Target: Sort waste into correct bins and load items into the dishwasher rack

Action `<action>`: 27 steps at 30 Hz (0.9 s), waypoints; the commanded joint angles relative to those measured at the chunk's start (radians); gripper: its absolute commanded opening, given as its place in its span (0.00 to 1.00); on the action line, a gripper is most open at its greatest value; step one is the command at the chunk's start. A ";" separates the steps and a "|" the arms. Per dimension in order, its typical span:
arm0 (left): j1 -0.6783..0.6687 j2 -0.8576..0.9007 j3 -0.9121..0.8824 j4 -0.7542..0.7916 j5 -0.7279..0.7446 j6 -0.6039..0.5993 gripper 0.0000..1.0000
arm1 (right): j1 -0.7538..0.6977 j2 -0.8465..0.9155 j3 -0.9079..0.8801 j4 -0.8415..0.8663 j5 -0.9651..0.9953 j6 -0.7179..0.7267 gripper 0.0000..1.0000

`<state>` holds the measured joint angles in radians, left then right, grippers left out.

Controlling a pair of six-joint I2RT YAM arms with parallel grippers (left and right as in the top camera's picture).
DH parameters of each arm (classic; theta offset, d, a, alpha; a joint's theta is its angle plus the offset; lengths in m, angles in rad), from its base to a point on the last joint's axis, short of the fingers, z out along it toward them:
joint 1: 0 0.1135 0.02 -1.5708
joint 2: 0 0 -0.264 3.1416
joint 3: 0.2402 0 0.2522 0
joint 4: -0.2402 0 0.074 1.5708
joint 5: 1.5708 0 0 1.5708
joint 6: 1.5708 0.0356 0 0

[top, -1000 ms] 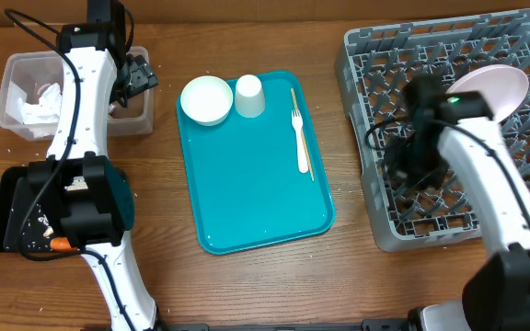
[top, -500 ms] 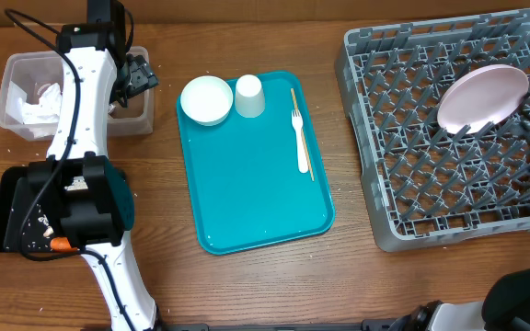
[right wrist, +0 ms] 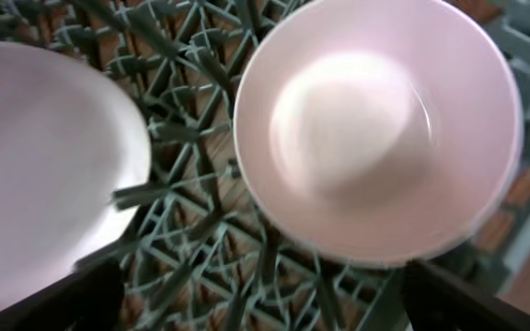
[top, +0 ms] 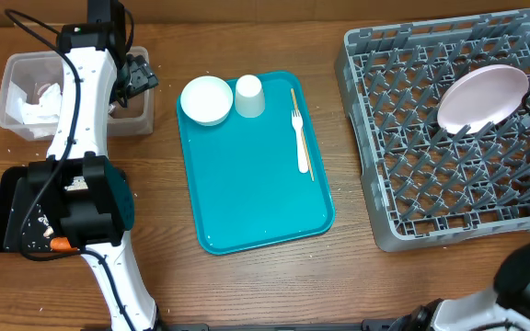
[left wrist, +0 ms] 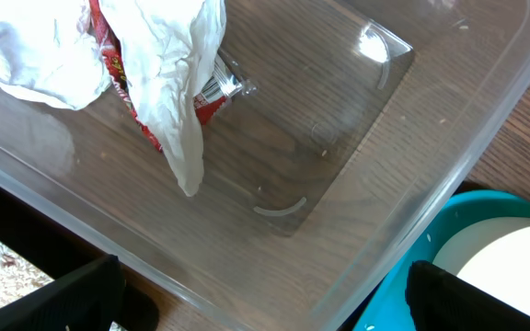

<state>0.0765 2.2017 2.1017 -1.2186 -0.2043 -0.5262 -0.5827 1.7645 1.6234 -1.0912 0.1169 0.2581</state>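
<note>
We are seeing left gripper (left wrist: 265,308) hanging wide open, empty, over clear tub (left wrist: 412,211) holding napkins (left wrist: 168,55) and red wrapper (left wrist: 118,78). Right gripper (right wrist: 260,308) is standing wide open, gripping nothing, above rack (right wrist: 201,211). Bowl (right wrist: 375,129) is resting in rack beside plate (right wrist: 35,175). Second bowl (top: 206,99), cup (top: 249,95) and fork (top: 299,138) are sitting on teal tray (top: 247,193). Carrot (top: 60,245) is lying in black tray (top: 3,216).

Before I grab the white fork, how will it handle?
The white fork looks thin and flat: probably light, awkward to pinch off the smooth teal tray. The thin stick beside it may get dragged along.
</note>
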 commanded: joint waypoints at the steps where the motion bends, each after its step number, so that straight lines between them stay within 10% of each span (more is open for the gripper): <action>1: 0.002 -0.006 0.022 0.001 0.003 -0.024 1.00 | -0.002 0.083 0.016 0.034 0.044 -0.094 1.00; 8: 0.002 -0.006 0.022 0.001 0.003 -0.024 1.00 | -0.002 0.117 0.016 0.057 0.094 -0.106 0.96; 13: 0.002 -0.006 0.022 0.000 0.003 -0.024 1.00 | -0.002 0.117 0.016 0.043 0.129 -0.077 0.56; 27: 0.002 -0.006 0.022 0.000 0.004 -0.024 1.00 | -0.001 0.117 0.016 0.039 0.140 -0.072 0.40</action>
<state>0.0765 2.2017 2.1017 -1.2186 -0.2043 -0.5262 -0.5827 1.8900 1.6234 -1.0557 0.2436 0.1829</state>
